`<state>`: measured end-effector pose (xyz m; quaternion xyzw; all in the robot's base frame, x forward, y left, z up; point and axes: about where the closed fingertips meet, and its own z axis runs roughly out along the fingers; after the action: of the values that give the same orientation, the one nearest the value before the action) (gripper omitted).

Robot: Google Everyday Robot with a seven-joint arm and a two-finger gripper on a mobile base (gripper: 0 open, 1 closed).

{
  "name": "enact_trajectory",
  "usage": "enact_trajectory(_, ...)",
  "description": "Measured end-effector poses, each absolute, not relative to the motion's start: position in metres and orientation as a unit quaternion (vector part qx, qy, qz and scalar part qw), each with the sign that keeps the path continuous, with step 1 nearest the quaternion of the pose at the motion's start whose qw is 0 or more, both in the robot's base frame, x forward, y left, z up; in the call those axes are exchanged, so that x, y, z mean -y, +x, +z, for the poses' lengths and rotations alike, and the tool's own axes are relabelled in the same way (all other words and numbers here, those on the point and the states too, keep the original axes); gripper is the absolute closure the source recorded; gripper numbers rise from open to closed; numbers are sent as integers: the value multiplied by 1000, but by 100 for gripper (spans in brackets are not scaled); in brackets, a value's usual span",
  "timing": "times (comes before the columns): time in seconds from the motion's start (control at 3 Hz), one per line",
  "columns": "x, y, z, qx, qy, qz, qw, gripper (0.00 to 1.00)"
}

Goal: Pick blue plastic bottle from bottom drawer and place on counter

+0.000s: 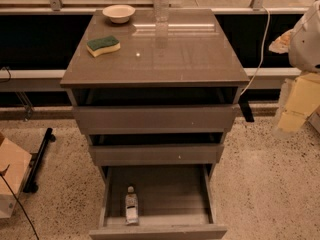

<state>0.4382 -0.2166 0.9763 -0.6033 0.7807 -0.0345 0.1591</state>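
The blue plastic bottle [131,207] lies on its side in the open bottom drawer [158,230], near the front left, its white cap pointing to the back. The two drawers above are pulled out a little. The counter [190,59] is the glossy grey-brown top of the cabinet. My gripper [294,113] is at the right edge of the view, beside the cabinet and higher than the top drawer. It is well apart from the bottle and holds nothing that I can see.
On the counter a green and yellow sponge [103,45] lies at the left, a cream bowl [119,13] stands at the back left, and a second clear bottle [161,4] with a darker label stands at the back middle. A cardboard box [11,181] is on the floor at left.
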Motion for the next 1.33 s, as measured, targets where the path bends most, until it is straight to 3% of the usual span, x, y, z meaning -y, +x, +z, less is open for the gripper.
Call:
enact_trajectory(0.67,210,439,971,-788,-588,-30,180,0)
enact_trajectory(1.33,187,458,907,-843,-497,7,205,0)
